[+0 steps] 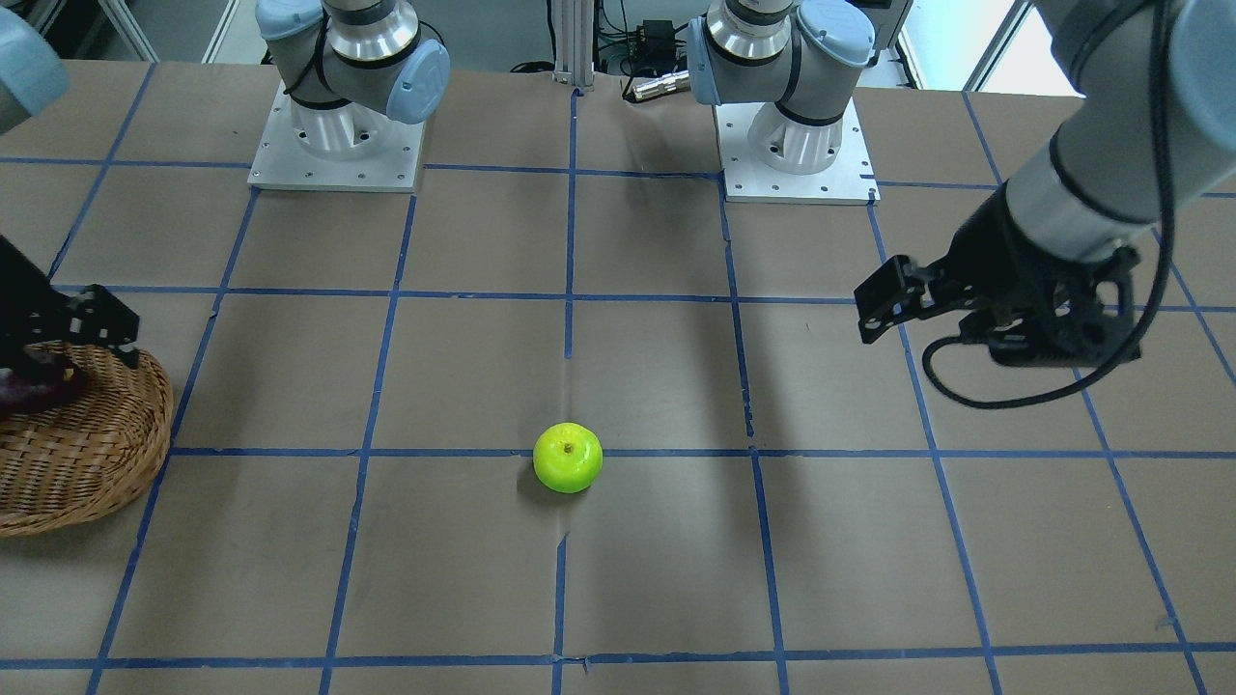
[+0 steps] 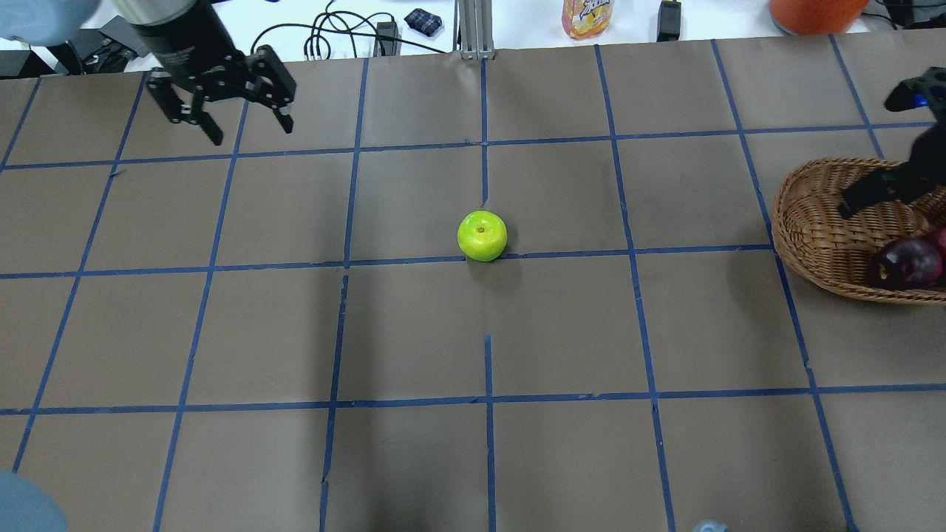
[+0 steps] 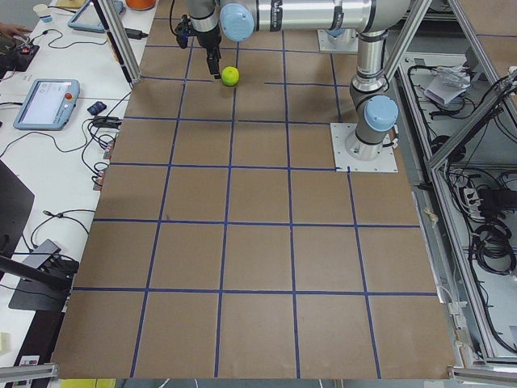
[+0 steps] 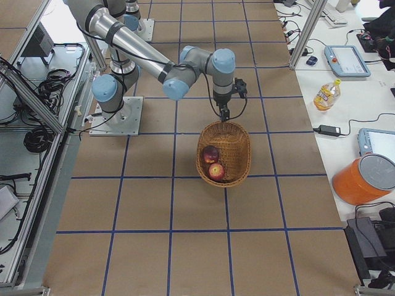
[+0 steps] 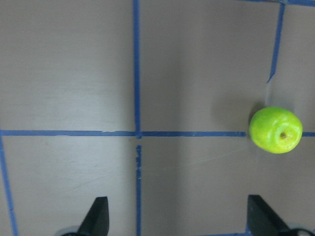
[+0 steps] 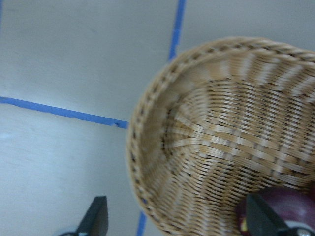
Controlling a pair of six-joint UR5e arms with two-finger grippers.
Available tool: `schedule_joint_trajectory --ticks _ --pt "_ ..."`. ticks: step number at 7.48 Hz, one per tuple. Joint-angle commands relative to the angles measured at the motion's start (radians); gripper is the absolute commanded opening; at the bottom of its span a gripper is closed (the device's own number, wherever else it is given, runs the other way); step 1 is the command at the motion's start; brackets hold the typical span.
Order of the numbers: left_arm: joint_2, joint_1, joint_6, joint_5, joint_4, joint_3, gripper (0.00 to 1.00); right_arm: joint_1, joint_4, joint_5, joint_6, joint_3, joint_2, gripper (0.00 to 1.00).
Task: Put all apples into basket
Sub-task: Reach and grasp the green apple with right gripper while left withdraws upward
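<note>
A lime green apple (image 1: pixel 568 458) (image 2: pixel 482 236) (image 5: pixel 275 130) sits alone near the table's middle. The wicker basket (image 2: pixel 813 222) (image 1: pixel 97 454) (image 4: pixel 237 139) (image 6: pixel 147 128) stands at the robot's right end. It holds a dark maroon apple (image 2: pixel 905 264) (image 4: pixel 211 154) (image 6: pixel 283 209) and a streaky red apple (image 4: pixel 216 171). My left gripper (image 2: pixel 247 129) (image 5: pixel 179 221) is open and empty, hovering far left of the green apple. My right gripper (image 2: pixel 890 148) (image 6: pixel 177 221) is open and empty above the basket's far end.
Both arm bases (image 1: pixel 338 145) (image 1: pixel 797 145) are bolted at the robot's edge of the table. A drink bottle (image 2: pixel 587 16) and an orange container (image 2: pixel 813 11) stand past the far edge. Blue tape lines grid the brown tabletop.
</note>
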Motion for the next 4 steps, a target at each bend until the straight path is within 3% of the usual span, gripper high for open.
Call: schedule_joint_trajectory --ticks 1,2,4 --pt "0.118 -0.124 -0.055 0.053 -0.017 -0.006 1.0 0.305 -0.039 0.006 0.358 -0.011 0.037 1.0" --pt "0.143 -0.201 -0.189 0.053 -0.023 -0.054 1.0 0.428 -0.155 0.005 0.568 -0.03 0.091 1.0" --pt "0.161 -0.073 -0.153 0.048 -0.03 -0.108 1.0 0.623 -0.232 0.002 0.881 -0.132 0.224 1.0"
